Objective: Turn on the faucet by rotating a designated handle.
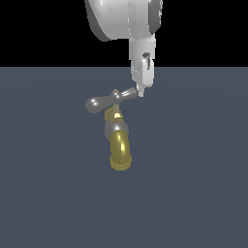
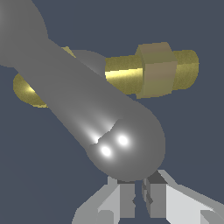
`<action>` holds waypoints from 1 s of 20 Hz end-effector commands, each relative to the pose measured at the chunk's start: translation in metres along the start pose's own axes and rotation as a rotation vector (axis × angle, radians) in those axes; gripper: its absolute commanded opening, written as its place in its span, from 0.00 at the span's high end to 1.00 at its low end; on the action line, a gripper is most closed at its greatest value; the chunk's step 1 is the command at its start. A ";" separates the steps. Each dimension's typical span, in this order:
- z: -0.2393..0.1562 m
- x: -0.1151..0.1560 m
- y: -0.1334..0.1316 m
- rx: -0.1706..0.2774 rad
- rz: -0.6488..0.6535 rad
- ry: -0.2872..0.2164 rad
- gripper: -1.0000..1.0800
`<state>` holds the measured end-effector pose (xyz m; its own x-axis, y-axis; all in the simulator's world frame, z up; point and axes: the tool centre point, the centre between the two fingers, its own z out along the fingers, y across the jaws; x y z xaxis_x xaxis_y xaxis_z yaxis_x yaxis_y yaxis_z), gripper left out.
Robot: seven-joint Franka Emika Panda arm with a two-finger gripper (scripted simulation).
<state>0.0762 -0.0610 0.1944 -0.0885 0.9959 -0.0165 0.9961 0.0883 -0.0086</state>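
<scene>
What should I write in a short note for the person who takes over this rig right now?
Gripper: fingers nearly together, holding nothing, tip at the end of the handle on the exterior view's right.
Faucet: lies on the dark floor, gold spout toward the camera, handle crossbar tilted above it.
Done: the arm has reached the handle end; in the wrist view the rounded end sits just ahead of the fingers.
Left: push the handle around to turn the faucet on. How far it has turned, I cannot tell.
</scene>
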 end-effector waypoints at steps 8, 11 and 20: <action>-0.001 0.050 0.012 -0.003 -0.022 0.006 1.00; -0.002 0.076 0.016 -0.005 -0.032 0.009 1.00; -0.001 0.066 0.017 -0.006 0.028 -0.014 1.00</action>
<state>0.0899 0.0010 0.1947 -0.0561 0.9979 -0.0333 0.9984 0.0562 0.0002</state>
